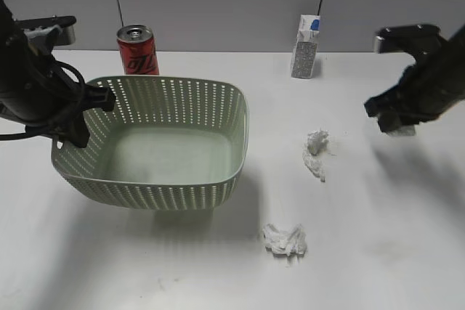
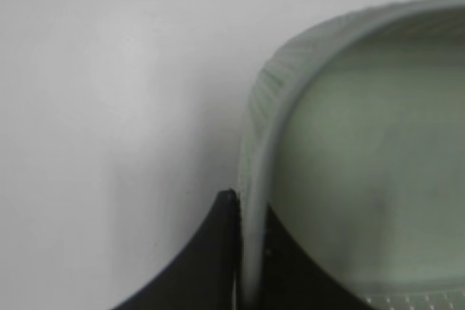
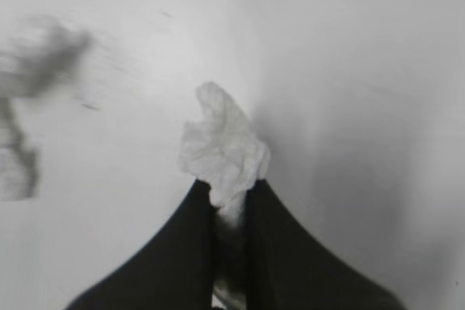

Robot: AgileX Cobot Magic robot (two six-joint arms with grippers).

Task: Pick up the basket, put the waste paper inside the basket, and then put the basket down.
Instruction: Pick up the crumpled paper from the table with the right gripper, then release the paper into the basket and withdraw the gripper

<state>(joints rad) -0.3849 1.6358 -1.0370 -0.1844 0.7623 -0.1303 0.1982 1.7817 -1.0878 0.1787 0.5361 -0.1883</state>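
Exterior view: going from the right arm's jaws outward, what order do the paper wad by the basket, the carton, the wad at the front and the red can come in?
From the right gripper, which holds a wad of its own:
1. Paper wad by the basket, just to the gripper's left.
2. Carton at the back, and the front wad, toward the camera: too close to call.
3. Red can, far left at the back.

- The left gripper [image 2: 247,252], dark jaws closed over the pale green rim of the basket [image 2: 349,201], at six o'clock.
- Basket fills three o'clock; bare white table [image 2: 109,107] spreads toward nine.
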